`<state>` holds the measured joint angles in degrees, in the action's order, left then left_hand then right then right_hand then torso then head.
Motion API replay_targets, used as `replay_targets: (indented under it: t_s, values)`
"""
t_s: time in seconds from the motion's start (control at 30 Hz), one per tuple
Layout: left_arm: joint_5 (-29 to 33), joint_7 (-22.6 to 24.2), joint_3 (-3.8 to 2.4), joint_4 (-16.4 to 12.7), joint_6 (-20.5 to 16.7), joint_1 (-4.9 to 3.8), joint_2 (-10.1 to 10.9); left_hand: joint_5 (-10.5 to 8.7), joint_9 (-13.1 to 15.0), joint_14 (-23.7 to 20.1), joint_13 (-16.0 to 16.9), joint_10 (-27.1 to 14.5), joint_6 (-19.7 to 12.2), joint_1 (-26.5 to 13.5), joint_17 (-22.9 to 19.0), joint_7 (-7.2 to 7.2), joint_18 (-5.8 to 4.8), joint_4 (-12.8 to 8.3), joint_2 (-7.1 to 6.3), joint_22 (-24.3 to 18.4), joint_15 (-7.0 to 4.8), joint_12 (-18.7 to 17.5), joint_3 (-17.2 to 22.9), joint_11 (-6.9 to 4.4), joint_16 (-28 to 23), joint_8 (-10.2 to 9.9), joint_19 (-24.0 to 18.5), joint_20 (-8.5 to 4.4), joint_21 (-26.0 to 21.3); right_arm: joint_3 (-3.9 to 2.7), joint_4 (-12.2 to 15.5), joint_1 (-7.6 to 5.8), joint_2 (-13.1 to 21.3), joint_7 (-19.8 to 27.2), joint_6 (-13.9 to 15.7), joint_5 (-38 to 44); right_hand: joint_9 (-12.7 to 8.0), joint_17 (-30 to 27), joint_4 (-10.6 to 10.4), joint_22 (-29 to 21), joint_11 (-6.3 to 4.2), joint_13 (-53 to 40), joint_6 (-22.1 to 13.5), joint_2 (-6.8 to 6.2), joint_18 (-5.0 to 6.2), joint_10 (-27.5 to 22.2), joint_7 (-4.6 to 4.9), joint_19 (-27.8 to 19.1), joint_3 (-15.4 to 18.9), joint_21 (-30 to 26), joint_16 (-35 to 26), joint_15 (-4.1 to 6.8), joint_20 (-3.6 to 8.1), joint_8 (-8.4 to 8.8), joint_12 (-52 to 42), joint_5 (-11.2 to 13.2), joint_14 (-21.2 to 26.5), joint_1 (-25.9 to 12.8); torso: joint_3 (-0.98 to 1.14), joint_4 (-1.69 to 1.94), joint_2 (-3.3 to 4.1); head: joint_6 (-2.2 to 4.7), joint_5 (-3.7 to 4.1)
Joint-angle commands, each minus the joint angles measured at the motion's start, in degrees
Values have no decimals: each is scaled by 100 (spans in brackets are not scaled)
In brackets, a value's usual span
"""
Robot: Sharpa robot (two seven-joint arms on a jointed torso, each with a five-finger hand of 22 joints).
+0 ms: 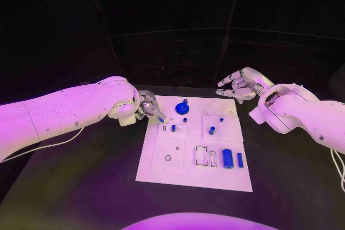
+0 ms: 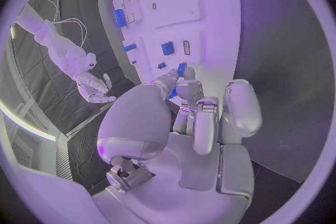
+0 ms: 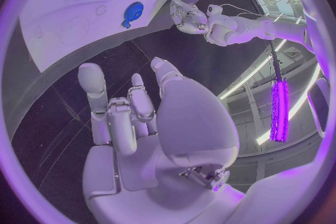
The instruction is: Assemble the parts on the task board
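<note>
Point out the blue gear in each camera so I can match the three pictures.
Head view: the blue gear sits on the far part of the white board, just beside the left hand.
Left wrist view: I cannot pick it out; the hand's own fingers cover that part of the board.
Right wrist view: it lies near the board's edge.
Shared landmark: the left hand.
</note>
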<state>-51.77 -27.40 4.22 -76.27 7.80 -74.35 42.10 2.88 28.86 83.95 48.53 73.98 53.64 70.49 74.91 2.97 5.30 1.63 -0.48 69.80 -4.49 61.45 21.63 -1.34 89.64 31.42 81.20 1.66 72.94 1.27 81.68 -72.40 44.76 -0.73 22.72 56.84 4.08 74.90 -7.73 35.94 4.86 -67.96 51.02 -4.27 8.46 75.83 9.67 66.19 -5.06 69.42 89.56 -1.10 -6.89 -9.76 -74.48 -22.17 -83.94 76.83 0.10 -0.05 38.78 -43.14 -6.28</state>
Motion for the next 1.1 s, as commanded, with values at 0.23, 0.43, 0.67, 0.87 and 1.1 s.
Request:
replay_targets:
  t_s: [0.23, 0.43, 0.67, 0.87, 1.1]
  values:
    - [-416, 299, 2, -196, -581, 116, 55, 16, 39, 605, 75, 107, 26, -103, 1509, -7, -69, -834, -62, 87, -21, 89, 979, -9, 36, 73, 95, -2, 93, -4, 6, -11, 3, 41, -18, 11, -9, 710, -46, -17, -92, 16, -9, 3, 43, 13, -70, 2, 22, -22, -549, 152, 133, -35, 3, -20, -385, 41, 1, -12, 7, -23, 9]
    - [-514, 301, 5, -240, -599, 189, 57, 17, 43, 605, 72, 109, 25, -114, 1509, -7, -70, -838, -74, 93, -22, 87, 1007, -10, 36, 80, 99, -4, 97, -4, 5, -10, 2, 43, -19, 11, -9, 710, -46, -17, -92, 16, -9, 3, 43, 13, -70, 2, 22, -22, -549, 152, 133, -35, 3, -20, -385, 41, -1, -10, 10, -37, 11]
    - [-577, 254, 9, -254, -455, 228, 52, 17, 47, 605, 68, 110, 25, -121, 1509, -8, -70, -840, -82, 96, -23, 85, 1027, -11, 36, 85, 101, -5, 100, -4, 2, -10, 2, 44, -24, 11, -10, 1510, -49, -24, -14, 16, -18, 18, 62, 14, -1, 6, 41, -29, 44, 95, 88, -52, 10, -22, -606, 50, 1, -15, 8, -48, 2]
    - [-738, 210, 11, -269, -259, 236, 44, 18, 53, 605, 67, 113, 21, -133, 1509, -8, -73, -850, -105, 110, -25, 85, 1069, -12, 36, 93, 108, -6, 109, -4, 0, -10, -1, 46, -24, 11, -11, 1510, -45, -28, -24, 11, -25, 20, 44, 14, -12, 4, 50, -29, 44, 31, 23, -60, 6, -23, -606, 65, 1, -16, 8, -51, 4]
    - [-787, 175, 12, -295, -24, 240, 42, 18, 55, 605, 78, 119, 20, -137, 1509, -8, -72, -854, -114, 107, -24, 93, 1084, -12, 36, 96, 106, -6, 106, -4, -4, -10, -2, 49, -25, 11, -11, 1510, -45, -28, -24, 11, -25, 20, 44, 14, -12, 4, 50, -29, 44, 31, 23, -60, 6, -23, -606, 65, 1, -12, 8, -56, 9]
